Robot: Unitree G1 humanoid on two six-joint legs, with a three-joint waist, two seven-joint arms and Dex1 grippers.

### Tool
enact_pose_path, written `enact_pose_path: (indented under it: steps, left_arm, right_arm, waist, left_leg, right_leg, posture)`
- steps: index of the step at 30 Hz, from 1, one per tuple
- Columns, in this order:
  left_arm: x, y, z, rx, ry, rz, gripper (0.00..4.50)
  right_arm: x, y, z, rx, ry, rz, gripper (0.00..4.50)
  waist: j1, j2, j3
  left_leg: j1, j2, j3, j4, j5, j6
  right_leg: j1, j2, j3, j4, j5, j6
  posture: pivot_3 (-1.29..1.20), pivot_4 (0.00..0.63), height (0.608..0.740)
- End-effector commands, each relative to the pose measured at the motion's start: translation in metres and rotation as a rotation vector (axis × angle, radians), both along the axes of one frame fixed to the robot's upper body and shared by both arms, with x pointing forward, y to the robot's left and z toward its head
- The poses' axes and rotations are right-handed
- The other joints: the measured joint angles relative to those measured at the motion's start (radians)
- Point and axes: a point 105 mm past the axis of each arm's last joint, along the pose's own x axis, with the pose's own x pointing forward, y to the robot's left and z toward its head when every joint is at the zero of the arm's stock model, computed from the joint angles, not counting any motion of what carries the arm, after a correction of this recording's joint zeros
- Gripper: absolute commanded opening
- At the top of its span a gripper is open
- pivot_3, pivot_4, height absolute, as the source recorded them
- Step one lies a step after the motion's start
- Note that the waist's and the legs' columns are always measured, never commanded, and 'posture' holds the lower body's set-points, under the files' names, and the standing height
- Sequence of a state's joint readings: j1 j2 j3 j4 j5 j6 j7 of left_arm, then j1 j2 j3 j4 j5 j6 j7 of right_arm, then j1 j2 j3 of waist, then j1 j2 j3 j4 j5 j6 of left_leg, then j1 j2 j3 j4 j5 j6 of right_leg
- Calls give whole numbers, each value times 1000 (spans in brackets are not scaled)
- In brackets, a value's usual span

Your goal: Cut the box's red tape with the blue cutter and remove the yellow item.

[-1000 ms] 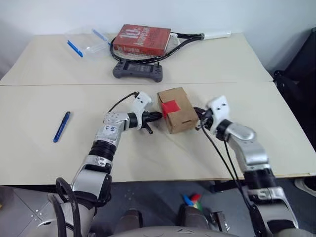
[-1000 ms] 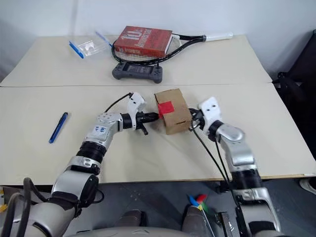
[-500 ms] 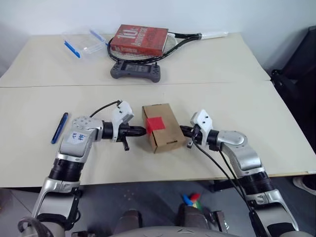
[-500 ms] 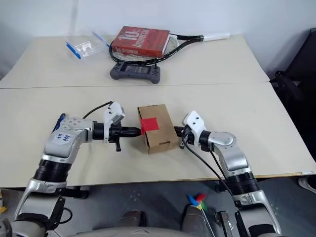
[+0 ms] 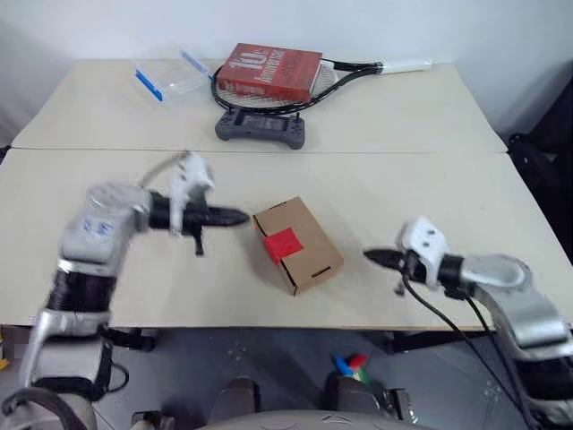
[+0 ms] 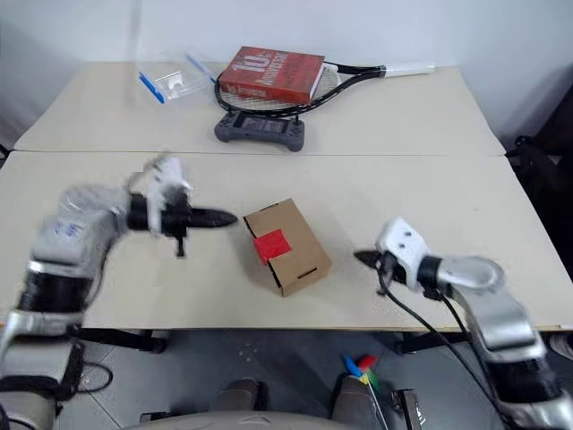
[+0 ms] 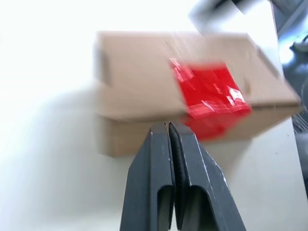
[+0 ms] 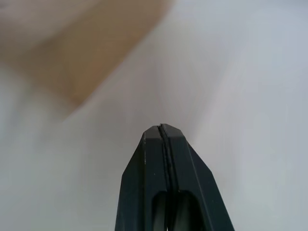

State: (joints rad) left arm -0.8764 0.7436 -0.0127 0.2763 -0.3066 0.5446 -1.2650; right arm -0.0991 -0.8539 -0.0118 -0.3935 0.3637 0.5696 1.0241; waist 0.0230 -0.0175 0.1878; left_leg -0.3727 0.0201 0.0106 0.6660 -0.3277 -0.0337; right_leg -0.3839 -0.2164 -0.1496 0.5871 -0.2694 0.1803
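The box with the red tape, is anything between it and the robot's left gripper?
No. Bare table lies between the shut left gripper and the box; they are apart.

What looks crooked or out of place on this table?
The box sits askew to the table edge, its red tape uncut. At the back, a red book lies on a racket. Nothing looks spilled or damaged.
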Motion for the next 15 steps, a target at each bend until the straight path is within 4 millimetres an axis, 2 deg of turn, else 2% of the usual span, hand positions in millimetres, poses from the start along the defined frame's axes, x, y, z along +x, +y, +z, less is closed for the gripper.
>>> enact_pose_path:
  steps: [1, 5, 8, 11, 15]
  left_arm:
    - [31, -1, -13, 48, 7, 84, 80]
    - [51, -16, -40, 119, 1, 122, 80]
    - [56, -32, -58, 117, 31, 122, 80]
    - [48, -42, -73, 134, 58, 64, 80]
    - [32, -47, -73, 97, 95, -13, 80]
  right_arm:
    - [-36, 40, 8, 92, 115, 182, 0]
    - [-24, 63, 7, 128, 61, 150, 0]
    - [1, 69, 8, 120, -34, 52, 0]
    - [20, 66, 15, 110, -101, -19, 0]
    - [41, 58, 26, 103, -162, -105, 0]
  waist:
    - [-4, 0, 0]
    - [-3, 0, -1]
    - [-4, -3, 1]
    - [-3, -3, 1]
    - [-8, -3, 1]
  left_leg:
    - [3, 0, 0, 0, 0, 0]
    - [7, 0, 0, 1, 0, 0]
    - [1, 0, 0, 4, 0, 0]
    - [-2, 0, 0, 3, 0, 0]
    - [-2, 0, 0, 0, 0, 0]
  right_leg:
    - [2, 0, 0, -1, 0, 0]
    - [7, 0, 0, -1, 0, 1]
    - [3, 0, 0, 1, 1, 1]
    - [-1, 0, 0, 1, 1, 1]
    - [-3, 0, 0, 1, 1, 1]
  posture:
    - [0, 150, 740]
    - [0, 150, 740]
    - [0, 150, 740]
    - [0, 150, 740]
    - [0, 150, 740]
